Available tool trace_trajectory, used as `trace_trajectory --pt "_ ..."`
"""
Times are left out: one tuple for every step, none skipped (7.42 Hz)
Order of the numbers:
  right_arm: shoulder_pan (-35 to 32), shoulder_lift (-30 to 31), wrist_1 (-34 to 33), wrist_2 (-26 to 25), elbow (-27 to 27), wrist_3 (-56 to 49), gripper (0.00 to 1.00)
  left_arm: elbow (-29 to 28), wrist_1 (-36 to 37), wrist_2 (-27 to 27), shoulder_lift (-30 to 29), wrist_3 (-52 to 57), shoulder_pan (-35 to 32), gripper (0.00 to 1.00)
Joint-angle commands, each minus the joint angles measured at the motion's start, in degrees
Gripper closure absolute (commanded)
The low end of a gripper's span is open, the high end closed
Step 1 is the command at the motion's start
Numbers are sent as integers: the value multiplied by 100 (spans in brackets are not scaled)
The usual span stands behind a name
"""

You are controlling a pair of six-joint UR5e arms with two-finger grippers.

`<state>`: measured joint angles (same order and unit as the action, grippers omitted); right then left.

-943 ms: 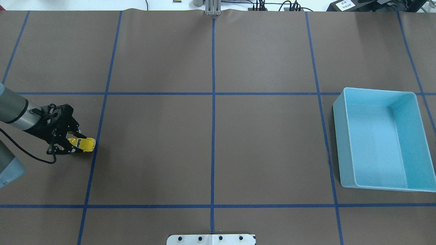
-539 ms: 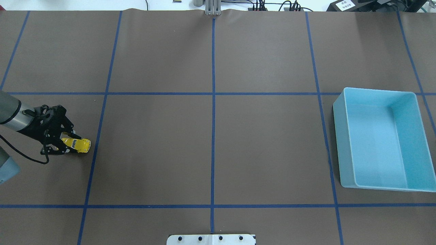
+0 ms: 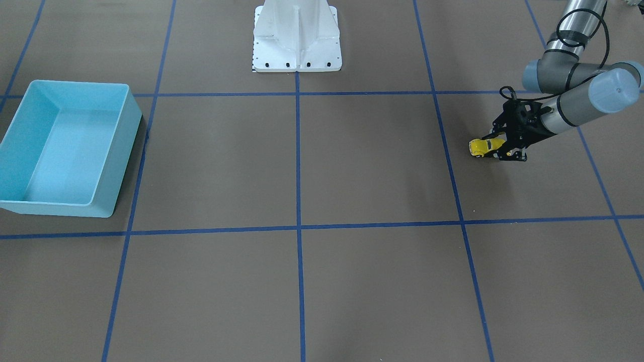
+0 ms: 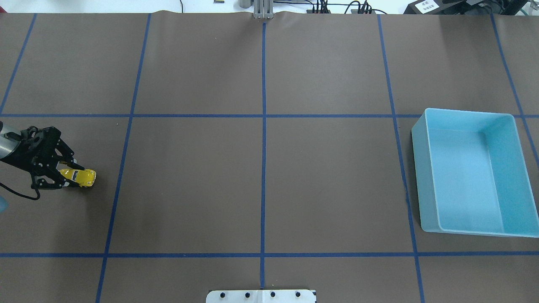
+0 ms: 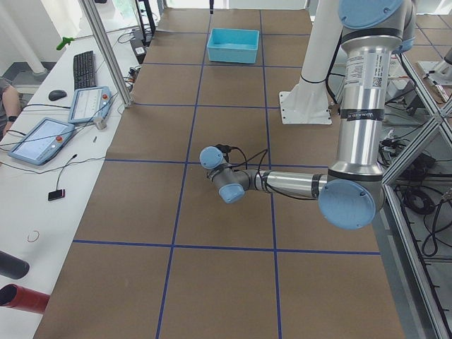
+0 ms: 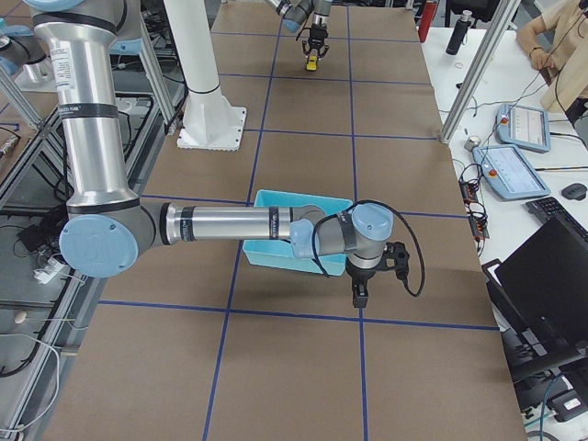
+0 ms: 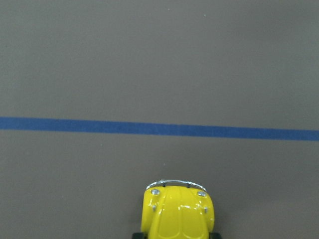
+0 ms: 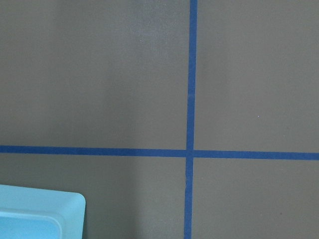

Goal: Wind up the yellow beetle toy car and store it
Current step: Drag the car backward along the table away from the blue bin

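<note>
Left end effector (image 4: pixel 67 176), clamped on yellow beetle toy car (image 4: pixel 81 178), has shifted further toward left edge of table (image 4: pixel 189 181). Car nose points toward centre. Right end effector (image 6: pixel 359 294) near light blue bin (image 4: pixel 423 176); gripper empty, but whether open or closed cannot tell.

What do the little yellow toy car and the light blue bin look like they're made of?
The yellow beetle toy car: glossy painted shell, with bright highlights and a chrome-looking bumper; die-cast metal or hard plastic, can't tell which. The light blue bin: likely moulded plastic, smooth semi-matte, with thin walls and rounded corners.
</note>
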<state>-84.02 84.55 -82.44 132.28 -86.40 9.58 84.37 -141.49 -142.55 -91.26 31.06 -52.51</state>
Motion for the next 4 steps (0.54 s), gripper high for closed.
trace_trajectory --pt "0 9 0 0 0 0 0 -131 -45 -150 38 172 -145 100" --pt "0 9 0 0 9 0 0 -158 -167 -151 186 234 -163 100" --pt "0 9 0 0 9 0 0 -236 -246 -159 222 365 -250 100" --pt "0 9 0 0 9 -9 0 -298 -282 -212 240 427 -312 100"
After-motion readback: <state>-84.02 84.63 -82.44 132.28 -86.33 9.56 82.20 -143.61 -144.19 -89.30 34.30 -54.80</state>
